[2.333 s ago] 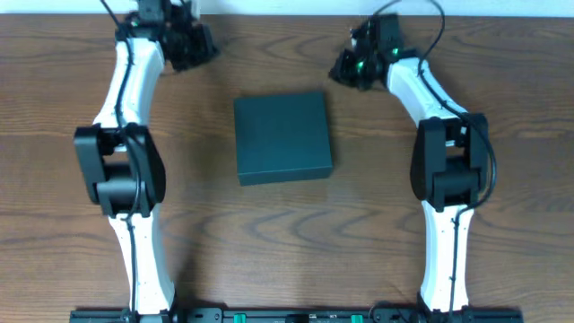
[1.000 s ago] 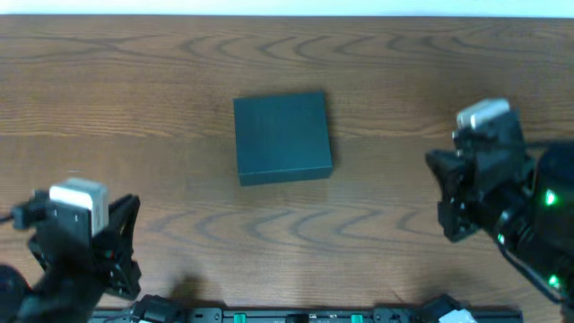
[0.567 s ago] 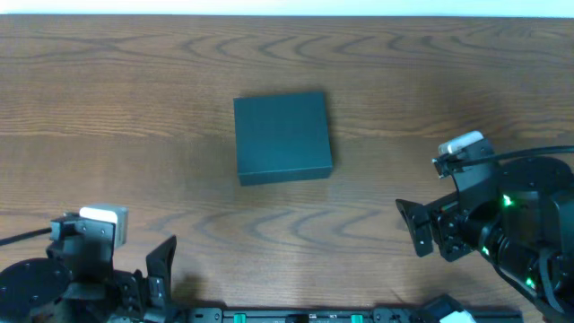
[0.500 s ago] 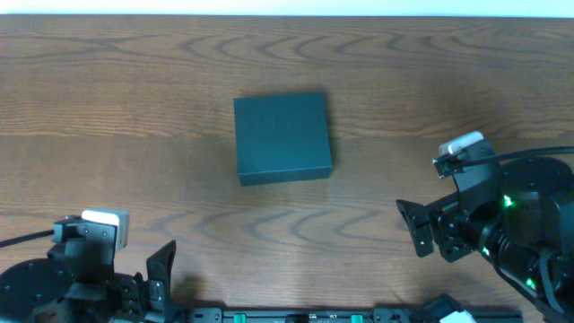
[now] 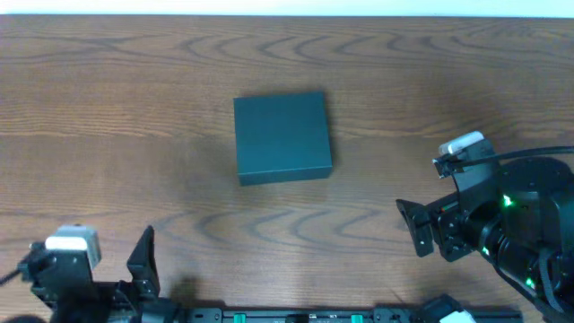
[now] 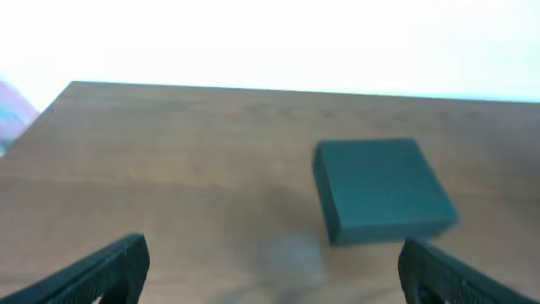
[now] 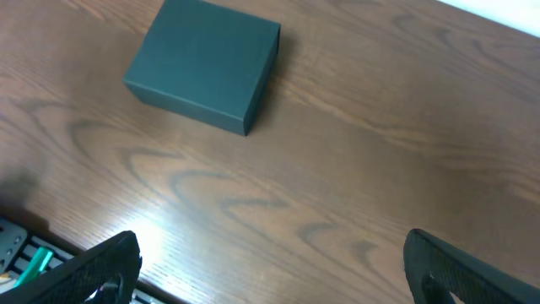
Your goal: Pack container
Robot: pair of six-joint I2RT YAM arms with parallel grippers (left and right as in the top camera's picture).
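The container [image 5: 282, 137] is a dark teal square box lying shut on the wooden table, a little beyond its middle. It also shows as the container [image 6: 380, 190] in the left wrist view and the container [image 7: 202, 63] in the right wrist view. My left gripper [image 5: 146, 269] is held high at the near left edge, far from the box. Its jaws stand wide apart, left gripper [image 6: 274, 279], with only bare wood between them. My right gripper [image 5: 414, 231] hovers at the near right, right gripper [image 7: 274, 274], also open and holding nothing.
Brown wood-grain table [image 5: 108, 117] runs in every direction around the box. A black rail with green connectors [image 5: 269, 316] lines the near edge, also seen as the rail [image 7: 25, 253]. The far table edge meets a white wall [image 6: 270, 42].
Both arms have pulled back from the far side to the near edge and opened their jaws. In the last half second the left gripper shifted left. The container has not moved.
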